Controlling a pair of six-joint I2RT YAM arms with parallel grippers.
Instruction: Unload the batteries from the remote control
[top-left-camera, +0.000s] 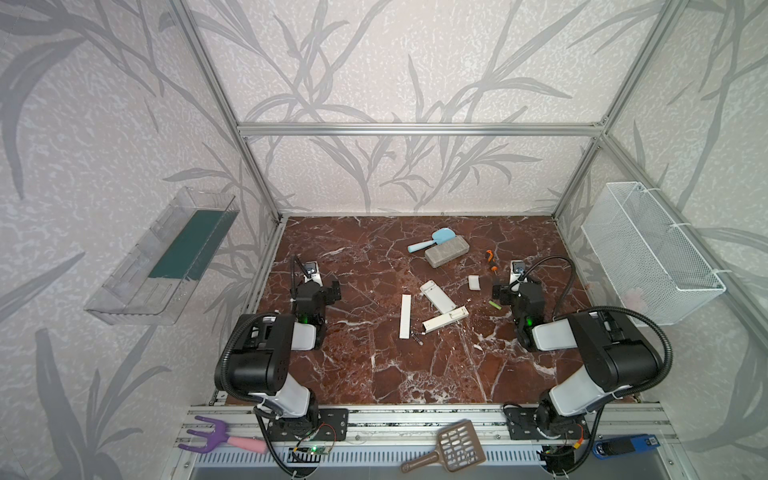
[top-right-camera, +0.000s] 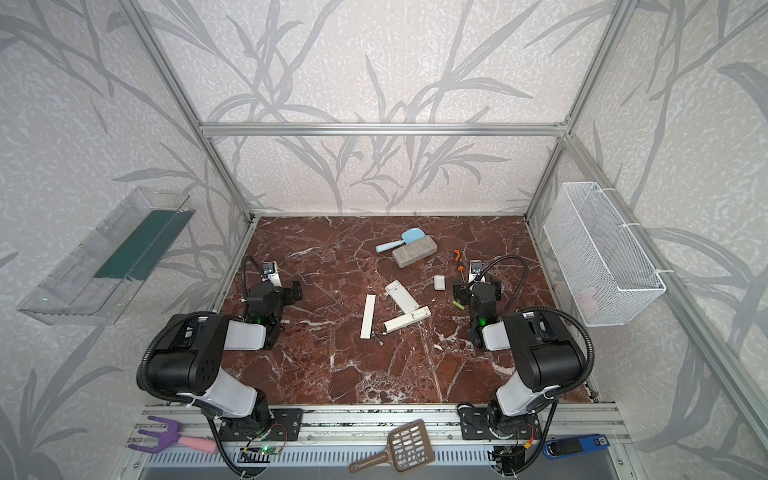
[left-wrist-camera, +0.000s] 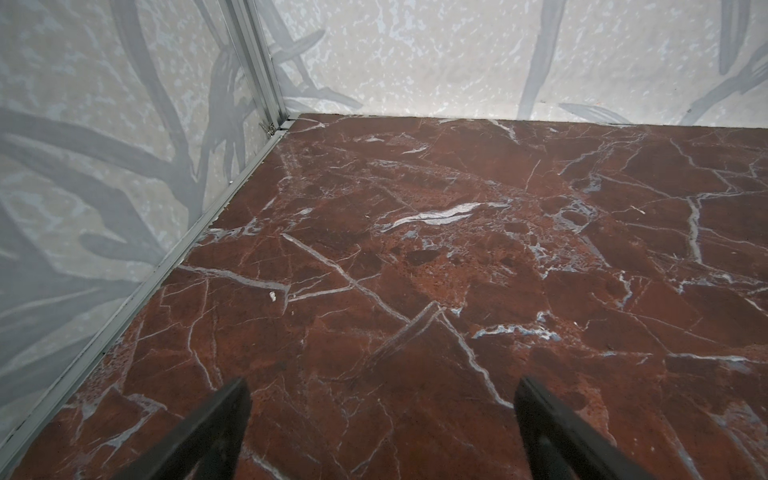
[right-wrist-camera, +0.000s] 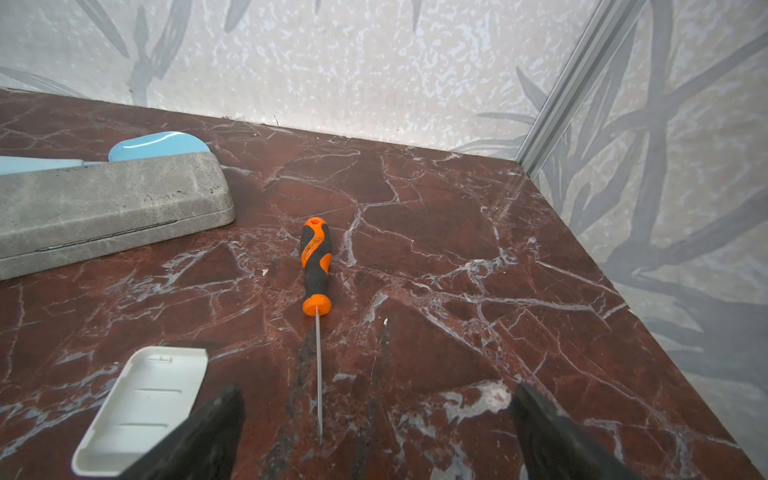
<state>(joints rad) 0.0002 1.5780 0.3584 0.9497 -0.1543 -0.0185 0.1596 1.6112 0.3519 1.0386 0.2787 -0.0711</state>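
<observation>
Between the wide, empty jaws of the right gripper (right-wrist-camera: 374, 399) lies the tip of the screwdriver (right-wrist-camera: 316, 266); closing now would likely grab the wrong thing. Just on the near side of them, the green battery (top-left-camera: 494, 305) could roll if nudged. The left gripper (left-wrist-camera: 382, 390) gapes empty too, with the dark batteries (top-left-camera: 417, 336) by the remote (top-left-camera: 444, 319) well aside.

We see a red-brown, white-veined marble surface (top-left-camera: 415, 374), an orange-and-black screwdriver (right-wrist-camera: 316, 259) and a lime green battery (top-left-camera: 494, 305).
</observation>
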